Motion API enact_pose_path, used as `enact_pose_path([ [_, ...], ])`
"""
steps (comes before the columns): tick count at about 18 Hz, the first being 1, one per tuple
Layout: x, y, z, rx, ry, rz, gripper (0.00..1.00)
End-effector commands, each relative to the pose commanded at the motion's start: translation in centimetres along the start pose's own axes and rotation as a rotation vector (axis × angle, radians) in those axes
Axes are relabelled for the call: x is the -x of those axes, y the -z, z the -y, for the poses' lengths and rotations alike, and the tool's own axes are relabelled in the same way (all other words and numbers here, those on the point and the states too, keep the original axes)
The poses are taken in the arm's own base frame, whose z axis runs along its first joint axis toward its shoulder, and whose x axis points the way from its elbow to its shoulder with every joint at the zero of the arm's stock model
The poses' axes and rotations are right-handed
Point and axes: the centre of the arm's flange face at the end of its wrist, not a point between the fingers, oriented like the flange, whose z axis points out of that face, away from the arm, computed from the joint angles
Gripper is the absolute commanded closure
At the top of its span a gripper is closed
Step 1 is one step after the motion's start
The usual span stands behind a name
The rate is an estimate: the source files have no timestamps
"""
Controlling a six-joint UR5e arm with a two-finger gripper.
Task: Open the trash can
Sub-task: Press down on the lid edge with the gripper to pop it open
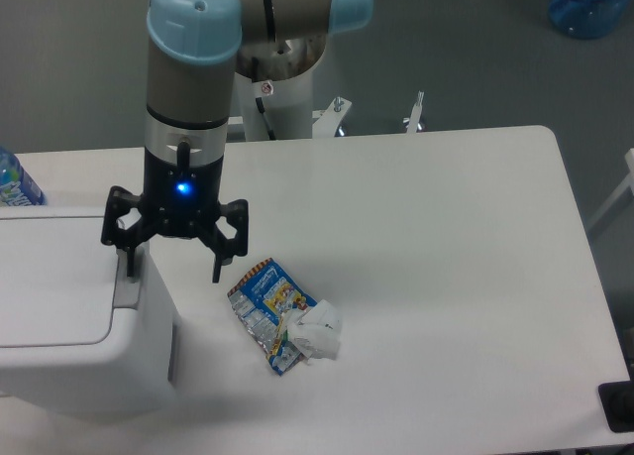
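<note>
Hand point(173, 260) spread wide, holding nothing; one finger point(128, 257) poised over bin point(69, 316) tab point(126, 286), apparently to press it.

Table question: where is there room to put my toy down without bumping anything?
The whole right half of the table is bare, from the blue snack wrapper across to the right edge. The strip behind the wrapper is free too. The left is crowded: the trash can fills that side, and the open gripper hangs at its edge.
</note>
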Motion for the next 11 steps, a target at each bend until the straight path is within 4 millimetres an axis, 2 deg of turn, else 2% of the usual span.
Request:
enact_pose_path([
  [11, 0.12, -0.31, 0.16, 0.003, -0.001, 0.001, 0.0],
])
